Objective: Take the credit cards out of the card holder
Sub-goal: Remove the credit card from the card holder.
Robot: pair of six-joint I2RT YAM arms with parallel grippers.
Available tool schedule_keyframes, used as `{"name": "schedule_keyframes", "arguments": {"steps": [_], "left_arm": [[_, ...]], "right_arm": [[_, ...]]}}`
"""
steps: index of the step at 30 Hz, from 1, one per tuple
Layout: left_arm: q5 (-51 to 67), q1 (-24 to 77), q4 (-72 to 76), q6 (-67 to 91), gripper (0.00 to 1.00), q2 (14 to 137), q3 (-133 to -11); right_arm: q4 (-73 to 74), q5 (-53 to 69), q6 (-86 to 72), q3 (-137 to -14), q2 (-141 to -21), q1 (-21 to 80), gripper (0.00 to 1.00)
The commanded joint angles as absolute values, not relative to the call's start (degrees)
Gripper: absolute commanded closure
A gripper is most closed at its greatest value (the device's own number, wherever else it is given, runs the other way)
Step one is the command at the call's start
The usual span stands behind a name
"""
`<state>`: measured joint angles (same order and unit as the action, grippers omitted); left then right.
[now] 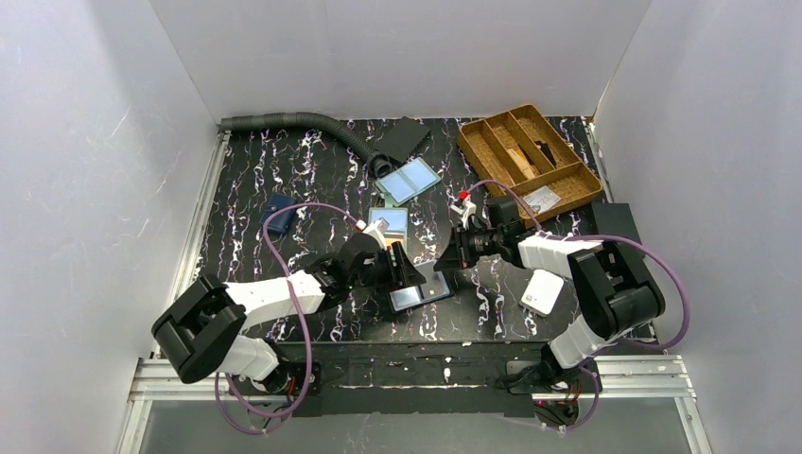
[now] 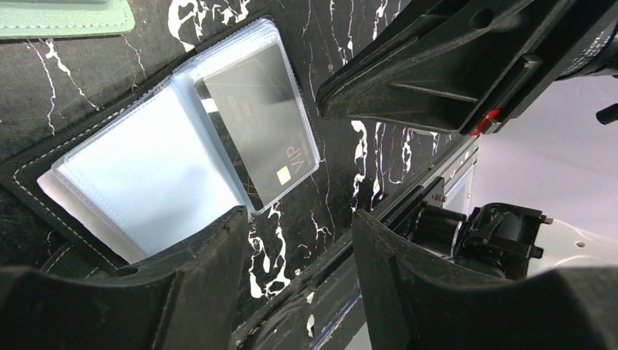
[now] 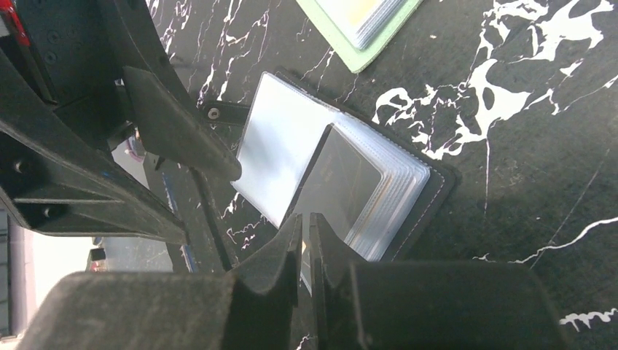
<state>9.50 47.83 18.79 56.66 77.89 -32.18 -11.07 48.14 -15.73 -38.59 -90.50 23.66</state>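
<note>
Here, the stitched black card holder (image 3: 436,191) is lying open on the marbled table (image 3: 510,109), its glossy black VIP card (image 2: 259,124) sitting inside a clear sleeve (image 2: 146,175). The left fingers (image 2: 182,292) are standing apart, grasping nothing. The right fingers (image 3: 270,255) are showing only a slit at the card's edge; whether they are gripping it, I cannot tell. A matte grey-green holder (image 3: 342,55) is lying nearby.

White link shells, black joint housings on left arm (image 1: 274,298) and right arm (image 1: 553,253). Purple cables (image 1: 284,225) loop along both. Matte black tapered fingers (image 2: 197,277) on left end effector (image 2: 299,226); right end effector (image 3: 306,226) black too, small red mark (image 2: 487,120) on side.
</note>
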Motion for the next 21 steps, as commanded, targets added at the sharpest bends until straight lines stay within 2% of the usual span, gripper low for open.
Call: {"name": "schedule_keyframes", "arguments": {"steps": [1,21], "left_arm": [[8.3,48.0,21.8,56.8,0.48,79.2,-31.4],[9.3,46.7,24.3,57.6,0.52,83.7,-31.1]], "right_arm": [[-9.9,46.0,-14.1,-41.4,-91.9,24.2,0.84],[-6.7,43.4,-12.1,-42.8,-93.8,25.3,0.82]]}}
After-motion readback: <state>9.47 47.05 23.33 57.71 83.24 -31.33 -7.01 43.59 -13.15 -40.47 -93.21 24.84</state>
